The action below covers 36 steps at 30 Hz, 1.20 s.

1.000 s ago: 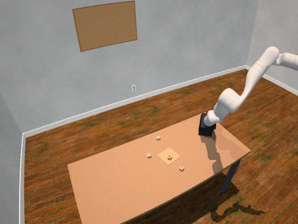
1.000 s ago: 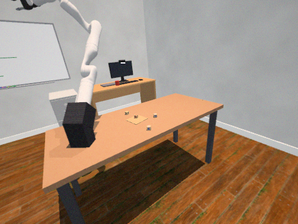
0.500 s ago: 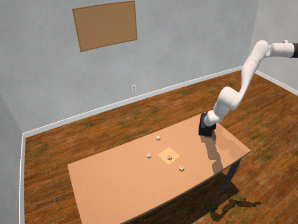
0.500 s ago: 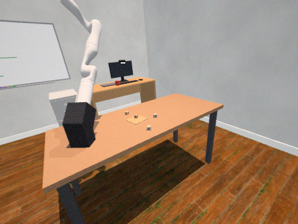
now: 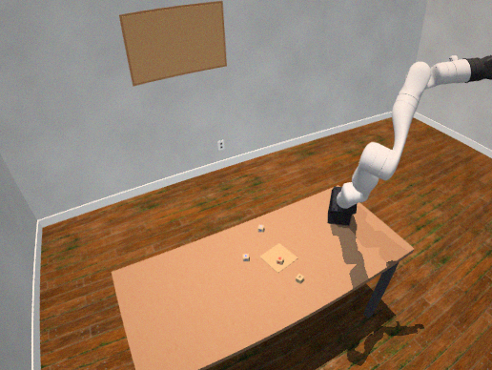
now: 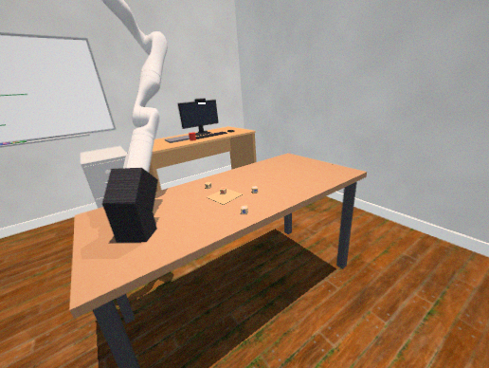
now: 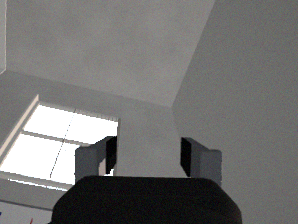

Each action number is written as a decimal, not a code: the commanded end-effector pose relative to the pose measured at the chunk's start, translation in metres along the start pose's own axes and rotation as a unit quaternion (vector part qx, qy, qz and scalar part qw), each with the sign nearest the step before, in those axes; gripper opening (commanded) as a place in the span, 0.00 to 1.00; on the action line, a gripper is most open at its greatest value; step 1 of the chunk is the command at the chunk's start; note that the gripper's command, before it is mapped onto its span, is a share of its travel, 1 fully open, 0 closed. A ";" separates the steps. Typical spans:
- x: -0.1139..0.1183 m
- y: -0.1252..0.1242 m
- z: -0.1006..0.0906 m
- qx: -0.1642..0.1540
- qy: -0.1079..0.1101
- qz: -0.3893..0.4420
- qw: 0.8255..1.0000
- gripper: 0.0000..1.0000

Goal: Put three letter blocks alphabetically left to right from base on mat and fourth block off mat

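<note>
Gripper (image 7: 148,150): fingers apart, nothing between
Mat (image 5: 271,263) (image 6: 223,202): lay far below the gripper, beyond the base

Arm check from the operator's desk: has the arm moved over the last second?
Yes. In the top view the arm has swung its upper bend left, towards the corkboard.
</note>
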<state>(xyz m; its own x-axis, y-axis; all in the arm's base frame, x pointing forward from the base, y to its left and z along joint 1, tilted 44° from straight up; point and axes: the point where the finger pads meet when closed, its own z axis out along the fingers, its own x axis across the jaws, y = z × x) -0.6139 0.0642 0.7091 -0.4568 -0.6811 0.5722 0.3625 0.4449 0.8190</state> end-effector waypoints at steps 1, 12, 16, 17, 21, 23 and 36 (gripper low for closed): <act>0.010 -0.013 -0.005 0.009 0.012 -0.013 1.000 1.00; 0.039 -0.048 -0.027 0.041 0.048 -0.023 0.998 1.00; 0.067 -0.084 -0.053 0.073 0.084 -0.034 0.993 1.00; 0.067 -0.084 -0.053 0.073 0.084 -0.034 0.993 1.00; 0.093 -0.119 -0.083 0.106 0.121 -0.046 0.986 1.00; 0.093 -0.119 -0.083 0.106 0.121 -0.046 0.986 1.00; 0.117 -0.154 -0.118 0.138 0.158 -0.057 0.976 1.00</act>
<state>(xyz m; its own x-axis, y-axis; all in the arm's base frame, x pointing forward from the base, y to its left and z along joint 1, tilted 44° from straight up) -0.6270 -0.1470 0.6476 -0.1986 -0.8493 0.4892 0.0801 0.4834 0.8717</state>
